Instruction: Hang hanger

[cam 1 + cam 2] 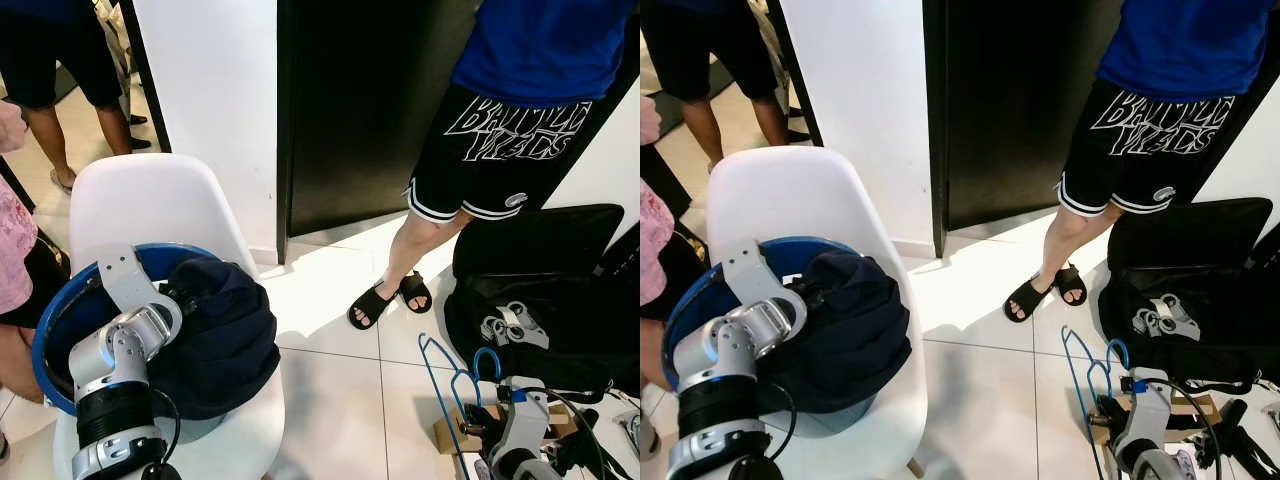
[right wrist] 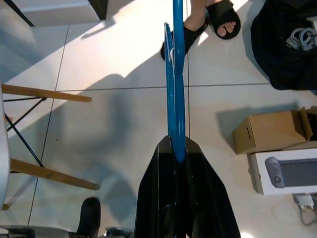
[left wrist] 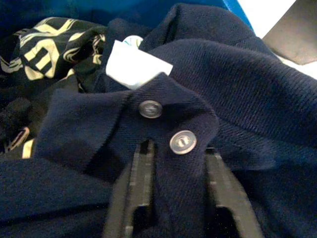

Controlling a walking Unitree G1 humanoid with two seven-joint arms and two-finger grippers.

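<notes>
Here the right gripper was clenched on the blue hanger, held well above the floor; the left gripper was open around the navy shirt collar in the blue basket; next, I judge, hanger and collar must meet.

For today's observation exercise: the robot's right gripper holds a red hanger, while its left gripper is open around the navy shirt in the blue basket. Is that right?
Not quite. The hanger in the right gripper is blue, not red, as the right wrist view shows. The rest holds: the left gripper is open around the navy shirt in the blue basket.
</notes>
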